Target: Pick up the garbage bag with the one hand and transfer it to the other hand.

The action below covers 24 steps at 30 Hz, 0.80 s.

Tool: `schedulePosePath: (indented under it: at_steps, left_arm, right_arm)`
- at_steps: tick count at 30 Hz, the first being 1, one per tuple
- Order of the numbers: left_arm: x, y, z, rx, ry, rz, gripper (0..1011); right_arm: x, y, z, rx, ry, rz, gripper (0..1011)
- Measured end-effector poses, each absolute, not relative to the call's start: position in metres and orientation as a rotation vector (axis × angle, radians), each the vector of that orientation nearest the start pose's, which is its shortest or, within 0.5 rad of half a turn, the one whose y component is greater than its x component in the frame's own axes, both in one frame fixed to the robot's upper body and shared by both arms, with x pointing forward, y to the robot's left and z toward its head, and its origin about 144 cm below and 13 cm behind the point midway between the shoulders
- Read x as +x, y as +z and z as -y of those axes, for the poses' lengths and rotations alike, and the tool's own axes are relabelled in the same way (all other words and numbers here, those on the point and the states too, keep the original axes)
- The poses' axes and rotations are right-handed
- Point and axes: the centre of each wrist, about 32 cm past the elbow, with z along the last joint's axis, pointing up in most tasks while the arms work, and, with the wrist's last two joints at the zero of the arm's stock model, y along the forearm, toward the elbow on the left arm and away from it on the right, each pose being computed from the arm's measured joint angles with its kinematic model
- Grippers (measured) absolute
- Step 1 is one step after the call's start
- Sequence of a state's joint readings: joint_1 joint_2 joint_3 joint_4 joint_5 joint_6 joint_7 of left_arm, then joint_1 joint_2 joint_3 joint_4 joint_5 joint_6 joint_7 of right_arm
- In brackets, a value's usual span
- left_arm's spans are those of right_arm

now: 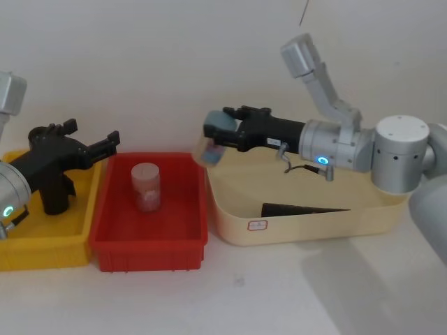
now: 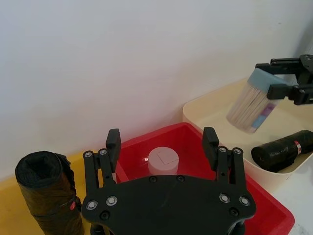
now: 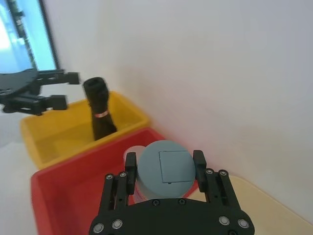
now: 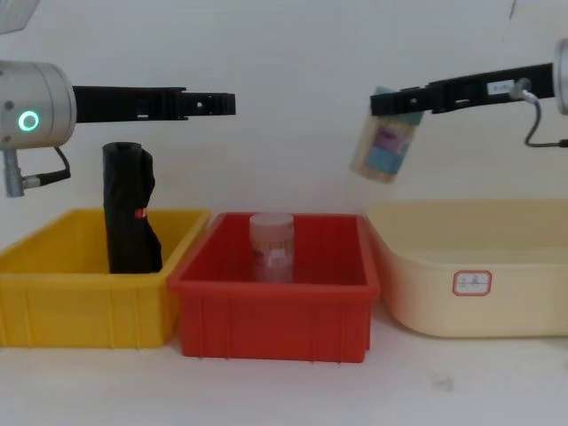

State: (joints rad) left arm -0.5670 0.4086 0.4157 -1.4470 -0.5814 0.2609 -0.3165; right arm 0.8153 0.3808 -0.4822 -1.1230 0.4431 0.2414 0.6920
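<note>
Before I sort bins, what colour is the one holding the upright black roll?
Yellow bin, clearest in the chest view.

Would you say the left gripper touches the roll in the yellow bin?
Apart: chest view shows the left gripper above the roll, wall visible between.

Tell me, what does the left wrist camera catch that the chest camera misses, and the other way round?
Of the two, the left wrist view adds a lying black roll inside the cream tub. The chest view adds the white label on that tub's front and the green ring light on the left arm. Shared: the open left hand, the standing black roll in the yellow bin, the pale jar in the red bin, and the right hand holding a tilted jar.
</note>
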Motion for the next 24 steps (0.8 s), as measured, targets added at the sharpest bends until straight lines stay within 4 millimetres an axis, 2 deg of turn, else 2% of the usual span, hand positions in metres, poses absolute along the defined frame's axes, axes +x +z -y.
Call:
schedulePosePath:
  at_steps: [5, 8, 10, 12, 13, 16, 24]
  left_arm:
    - [0.577, 1.293, -0.241, -0.006, 0.916, -0.007, 1000]
    - [0.577, 1.293, -0.241, -0.006, 0.916, -0.007, 1000]
    - [0.577, 1.293, -0.241, -0.006, 0.916, -0.007, 1000]
    - [0.577, 1.293, -0.241, -0.006, 0.916, -0.007, 1000]
    - [0.577, 1.293, -0.241, -0.006, 0.916, -0.007, 1000]
    - [0.577, 1.293, -0.241, -0.006, 0.916, -0.007, 1000]
    - [0.577, 1.293, -0.241, -0.006, 0.916, -0.007, 1000]
  right_arm:
    - [0.64, 1.311, 0.275, -0.147, -0.738, 0.047, 699]
    - [0.64, 1.308, 0.279, -0.14, -0.762, 0.051, 791]
    - [0.639, 1.306, 0.282, -0.134, -0.776, 0.055, 803]
    - [0.638, 1.301, 0.286, -0.12, -0.807, 0.066, 911]
    - [0.637, 1.3, 0.286, -0.115, -0.813, 0.072, 911]
    - [0.636, 1.295, 0.288, -0.101, -0.838, 0.086, 998]
    - [0.62, 1.276, 0.282, -0.021, -0.898, 0.142, 1000]
